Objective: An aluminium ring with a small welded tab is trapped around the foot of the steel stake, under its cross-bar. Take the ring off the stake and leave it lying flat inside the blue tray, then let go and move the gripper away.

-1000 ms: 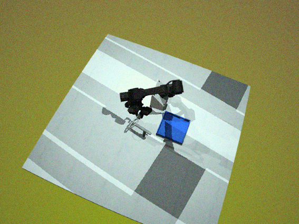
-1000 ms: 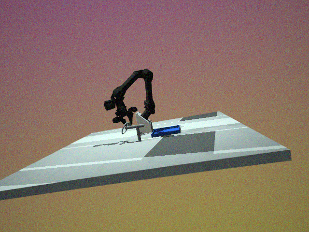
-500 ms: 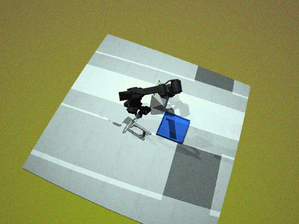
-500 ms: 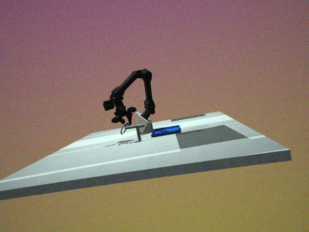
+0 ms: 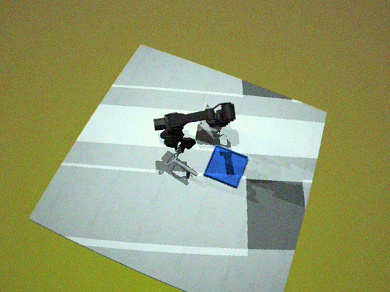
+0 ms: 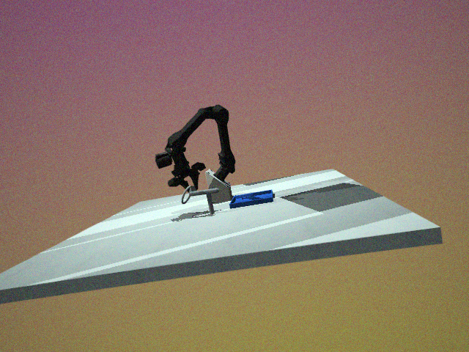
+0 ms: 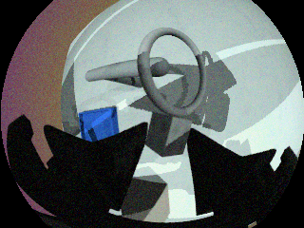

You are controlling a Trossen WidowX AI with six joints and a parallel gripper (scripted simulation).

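Gripper [image 5: 179, 150] [image 6: 193, 188] [image 7: 167, 129] grips the ring [image 5: 168, 159] [image 6: 182, 196] [image 7: 142, 71] by its tab; draw it toward nine o'clock in the exterior view, square to the cross-bar [image 5: 187, 167] [image 6: 202, 192] [image 7: 109, 70]'s end.

Room type: cannot tell, no walls or furniture in view. Looks like a bare robot test setup: black jointed robot arm [image 5: 192, 116] [image 6: 224, 140] on a thick pale grey slab tabletop [image 5: 151, 205] [image 6: 227, 238], T-shaped grey steel stake [image 5: 187, 167] [image 6: 210, 202] [image 7: 109, 71] and shallow blue rectangular tray [image 5: 238, 169] [image 6: 251, 202] [image 7: 106, 119] near it. Backdrop is plain blended colour, olive from the top, pink to orange from the exterior.
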